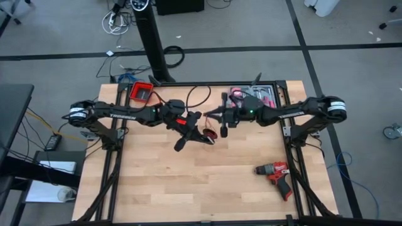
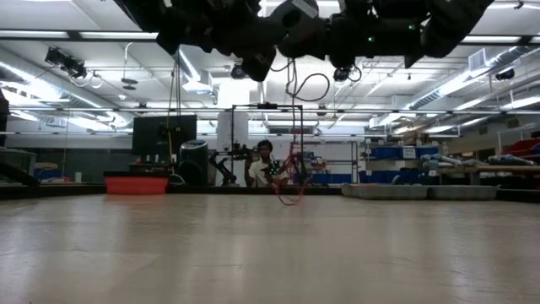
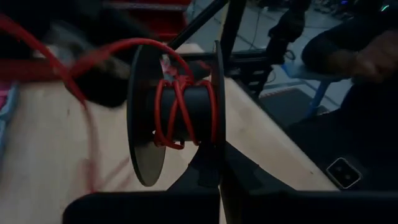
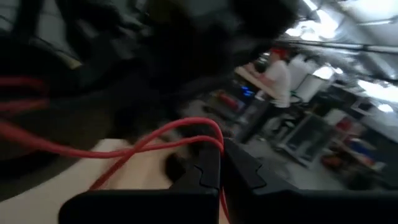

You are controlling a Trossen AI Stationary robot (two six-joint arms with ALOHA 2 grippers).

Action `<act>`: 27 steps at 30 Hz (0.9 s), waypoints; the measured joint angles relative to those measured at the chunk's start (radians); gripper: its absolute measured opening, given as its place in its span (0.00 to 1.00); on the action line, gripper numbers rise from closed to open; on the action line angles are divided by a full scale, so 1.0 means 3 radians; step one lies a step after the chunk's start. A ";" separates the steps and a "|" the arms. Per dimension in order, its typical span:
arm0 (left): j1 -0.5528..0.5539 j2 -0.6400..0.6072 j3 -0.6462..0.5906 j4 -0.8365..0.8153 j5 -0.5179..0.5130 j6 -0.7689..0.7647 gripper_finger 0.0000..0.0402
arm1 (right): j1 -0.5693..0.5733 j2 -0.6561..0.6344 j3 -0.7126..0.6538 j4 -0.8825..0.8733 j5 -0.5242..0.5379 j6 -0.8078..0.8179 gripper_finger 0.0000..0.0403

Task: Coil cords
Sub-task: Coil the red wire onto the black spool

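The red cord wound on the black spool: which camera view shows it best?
The left wrist view shows the red cord best: its turns around the black spool show close up near the middle. The high view shows only a small red bit between both arms. The low view shows a thin hanging loop. The right wrist view shows loose strands, no spool.

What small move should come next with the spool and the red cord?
Probably another wrap: the left gripper holds the black spool with only a few turns of red cord on it, while the right gripper is shut on the cord and slack trails toward the table.
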 joint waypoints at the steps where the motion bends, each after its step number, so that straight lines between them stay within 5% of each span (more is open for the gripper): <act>1: 0.0000 0.0000 0.0001 0.0056 0.0021 0.0009 0.00 | 0.0018 0.0054 0.0000 0.0047 -0.0032 0.0061 0.00; 13: -0.0001 -0.0004 0.0003 0.0139 0.0097 -0.0012 0.00 | 0.0105 0.0134 -0.0001 0.0233 0.0001 0.0417 0.00; 27: 0.0000 -0.0006 0.0003 0.0305 0.0196 0.0259 0.00 | 0.0080 0.0012 -0.0003 -0.0305 -0.0056 0.0574 0.01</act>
